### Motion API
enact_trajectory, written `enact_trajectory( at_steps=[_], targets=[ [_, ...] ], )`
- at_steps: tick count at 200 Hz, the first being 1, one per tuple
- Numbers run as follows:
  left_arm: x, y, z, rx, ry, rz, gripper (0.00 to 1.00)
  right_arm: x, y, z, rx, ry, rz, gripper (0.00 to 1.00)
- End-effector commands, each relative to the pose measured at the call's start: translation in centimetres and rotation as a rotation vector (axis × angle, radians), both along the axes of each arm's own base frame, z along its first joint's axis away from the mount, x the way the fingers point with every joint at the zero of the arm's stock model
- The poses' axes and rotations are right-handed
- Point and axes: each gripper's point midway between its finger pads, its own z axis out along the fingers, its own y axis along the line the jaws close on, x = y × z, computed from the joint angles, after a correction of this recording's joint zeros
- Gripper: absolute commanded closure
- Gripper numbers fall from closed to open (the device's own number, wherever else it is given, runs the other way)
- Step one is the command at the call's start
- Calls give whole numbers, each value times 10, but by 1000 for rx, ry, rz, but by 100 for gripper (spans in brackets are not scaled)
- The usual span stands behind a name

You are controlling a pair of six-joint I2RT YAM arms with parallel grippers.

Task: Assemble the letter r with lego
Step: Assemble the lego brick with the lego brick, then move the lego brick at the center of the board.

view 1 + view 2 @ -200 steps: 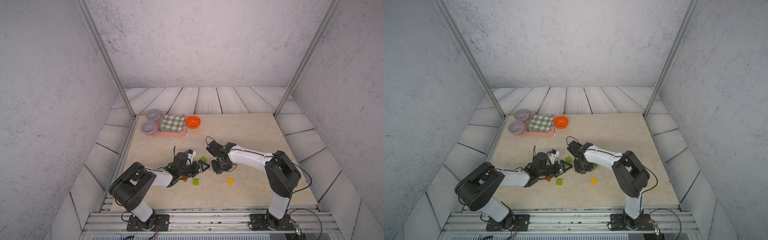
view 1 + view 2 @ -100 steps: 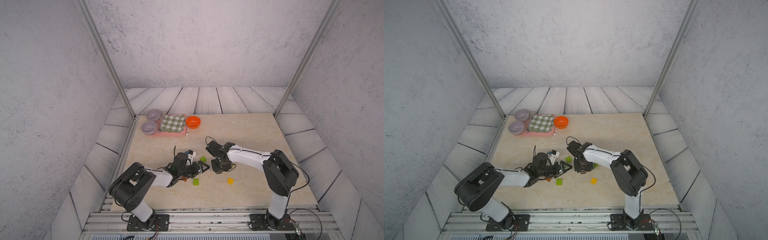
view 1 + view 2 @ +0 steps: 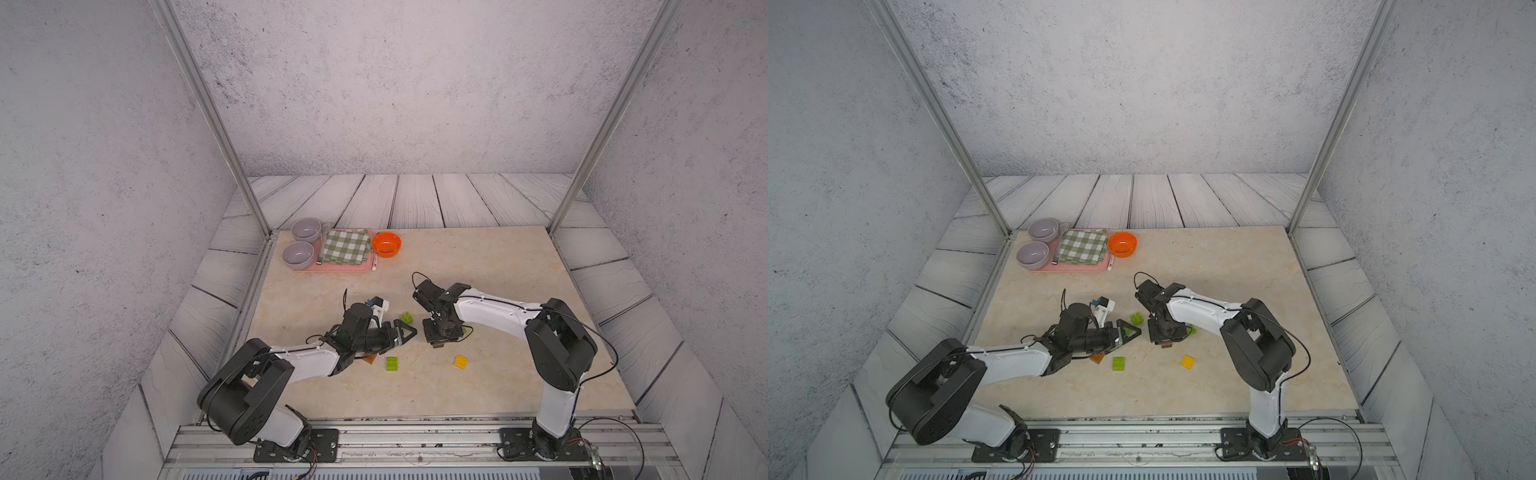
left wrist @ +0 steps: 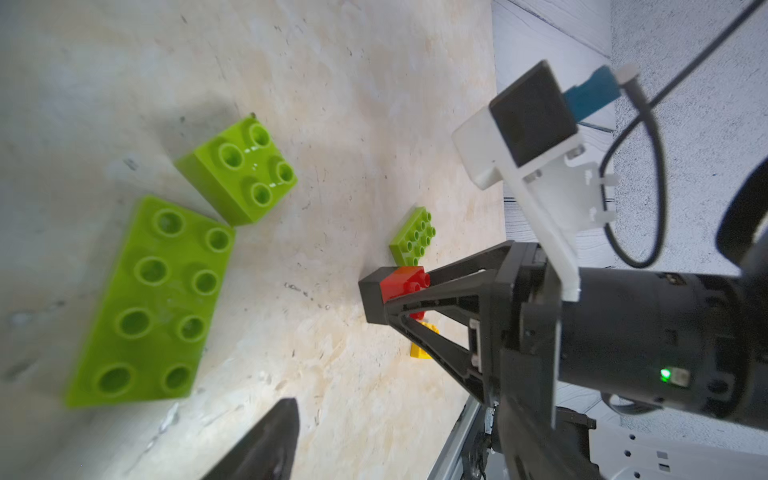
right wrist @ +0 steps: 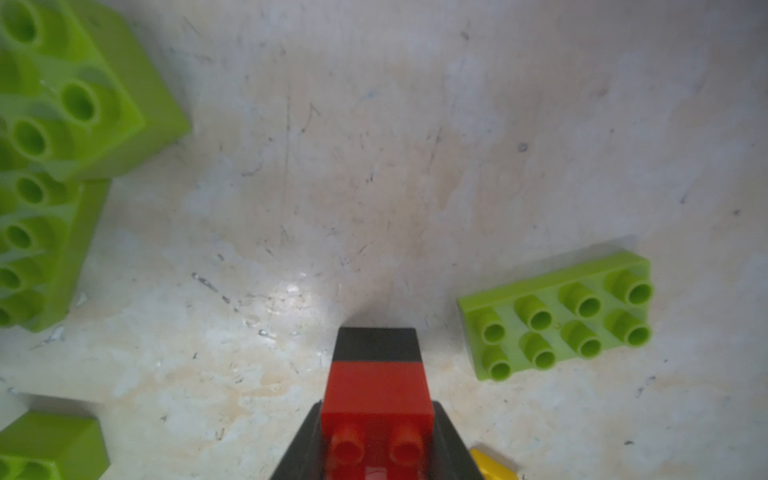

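Looking through the right wrist view, you see the right gripper (image 5: 376, 405) pressed together on a small red studded plastic brick (image 5: 376, 386), whose two studs are turned toward the wrist. A black block (image 5: 376, 345) of the same width sits directly at the brick's far end; you cannot tell whether it is a brick or part of a finger. This gripper points down at the beige marbled table top (image 3: 478, 266), and the black end is very close to the surface. Your left gripper (image 3: 401, 333) lies low and nearly horizontal, turned toward the right one, with its jaws spread and nothing between them. Just beside it on the table lie a long lime-green eight-stud brick (image 4: 153, 307) and a square lime-green four-stud brick (image 4: 239, 172), corner to corner. A flat lime-green eight-stud plate (image 5: 557, 316) rests near the held brick, on its other side. Nearer the front edge you find a small yellow brick (image 3: 460, 361) and another lime-green piece (image 3: 392, 363), apart from each other, and a brown-orange piece (image 3: 370, 358) partly under the left arm. An orange plastic bowl (image 3: 386, 244) stands well apart at the back.
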Motion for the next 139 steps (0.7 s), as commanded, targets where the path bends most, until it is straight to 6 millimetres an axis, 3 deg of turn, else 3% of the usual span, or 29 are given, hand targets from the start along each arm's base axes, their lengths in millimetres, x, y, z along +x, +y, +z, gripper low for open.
enact_trajectory(
  at_steps=[1,22,41,68,107,139],
  targets=[
    [-1,17,9,94,-29,24,19,-23,-17,-22,-65,93,32,100],
    [-16,38,10,230,-32,26,20,-15,-8,21,48,-29,67,100],
    [-31,57,5,363,-19,11,22,-21,-2,53,180,-98,89,100],
    [-48,56,-12,408,25,-31,34,-38,7,88,383,-164,110,100],
    [-48,58,-38,463,72,-31,58,-53,-2,129,517,-272,112,100],
    [-48,59,-57,505,101,-43,67,-54,-16,144,492,-318,99,100]
  ],
)
